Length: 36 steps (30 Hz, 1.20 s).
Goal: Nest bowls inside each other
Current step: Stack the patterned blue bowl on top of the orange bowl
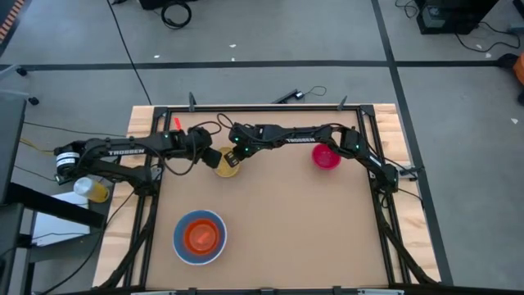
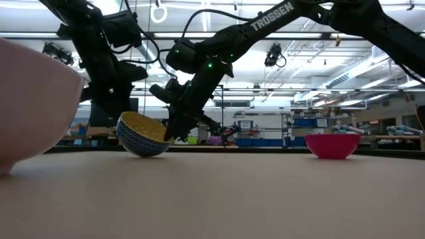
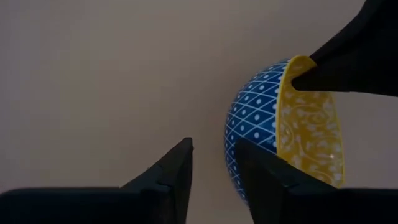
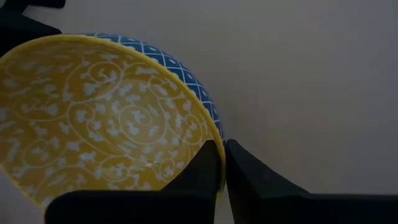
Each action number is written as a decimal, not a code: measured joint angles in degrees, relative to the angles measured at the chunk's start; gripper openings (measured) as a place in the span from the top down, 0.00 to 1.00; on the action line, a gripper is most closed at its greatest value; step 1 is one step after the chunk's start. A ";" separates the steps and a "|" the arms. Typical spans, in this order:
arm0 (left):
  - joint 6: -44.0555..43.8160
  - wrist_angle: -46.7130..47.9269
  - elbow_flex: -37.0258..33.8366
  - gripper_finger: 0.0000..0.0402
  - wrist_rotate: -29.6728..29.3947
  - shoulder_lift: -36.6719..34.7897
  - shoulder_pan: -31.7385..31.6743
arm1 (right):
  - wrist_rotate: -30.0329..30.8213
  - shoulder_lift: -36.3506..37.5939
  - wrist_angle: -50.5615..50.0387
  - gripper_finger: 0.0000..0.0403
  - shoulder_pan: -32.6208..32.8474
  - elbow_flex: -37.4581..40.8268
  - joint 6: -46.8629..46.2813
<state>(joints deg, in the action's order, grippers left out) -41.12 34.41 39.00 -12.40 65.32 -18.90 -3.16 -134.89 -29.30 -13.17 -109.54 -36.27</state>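
A small bowl, yellow inside and blue-patterned outside [image 1: 227, 168] [image 2: 143, 136], lies tipped near the table's far edge, resting on its outer wall. My right gripper [image 4: 222, 158] [image 1: 235, 154] reaches across from the right and is shut on its rim. My left gripper [image 3: 214, 158] [image 1: 210, 156] hovers open just left of this bowl, one finger beside the blue wall. A magenta bowl [image 1: 326, 156] [image 2: 332, 145] stands upright to the right. An orange bowl [image 1: 201, 235] sits inside a light blue bowl [image 1: 182, 246] near the front. My right gripper pinches the yellow bowl's rim [image 4: 214, 134], one finger inside the bowl and one on the blue outer wall. The fingers slant down from the table's right. The bowl is tilted, its opening facing the gripper, with its blue wall [image 2: 143, 151] on the table. My left gripper: I cannot tell whether its finger [image 3: 261, 174] touches the bowl's blue wall.
A pale bowl wall [image 2: 26, 106] stands close to the low camera at the left. The table's raised frame [image 1: 270, 108] runs along the far edge just behind both grippers. Bare tabletop [image 1: 303, 221] lies between the magenta bowl and the front.
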 joint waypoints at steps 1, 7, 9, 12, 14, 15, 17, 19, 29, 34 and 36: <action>0.00 -0.06 0.00 0.70 0.26 -0.01 0.03 | 0.00 0.00 0.02 0.93 0.00 0.00 0.02; -3.01 -0.08 -0.12 0.83 2.29 -0.80 0.06 | -0.09 0.00 -0.60 0.95 0.02 0.00 -1.59; -5.17 0.30 -0.17 0.83 3.54 -2.66 0.13 | -0.09 0.00 -1.13 0.94 0.00 0.00 -2.98; -5.80 -0.31 0.13 0.79 3.90 -6.58 0.13 | 0.54 0.00 -1.50 0.94 -0.04 0.00 -3.45; -4.20 -0.48 0.17 0.73 2.94 -8.40 0.13 | 1.08 0.00 -1.53 0.94 -0.04 0.00 -3.85; -3.01 -0.67 0.17 0.70 2.58 -8.78 0.13 | 1.32 0.02 -1.57 0.94 -0.04 0.00 -4.20; -0.07 -1.14 0.17 0.63 2.24 -8.52 0.23 | 1.44 0.02 -1.51 0.94 -0.04 0.00 -4.54; 2.00 -2.12 0.17 0.57 2.06 -7.11 0.74 | 1.42 0.02 -1.33 0.94 -0.09 0.00 -4.56; 1.93 -2.64 0.17 0.53 1.77 2.86 1.87 | 0.37 0.02 -0.25 0.94 -0.13 0.00 -4.01; 2.32 -1.66 0.37 0.73 1.79 4.04 1.03 | -0.53 0.08 0.26 0.94 -0.13 0.00 -2.70; 1.79 -1.58 0.31 0.84 1.50 4.10 0.90 | -2.21 0.14 0.61 0.94 -0.19 -0.04 -1.80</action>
<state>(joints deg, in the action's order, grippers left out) -39.33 32.83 39.31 -10.90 69.42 -17.99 -5.37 -134.75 -28.69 -13.36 -109.57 -38.07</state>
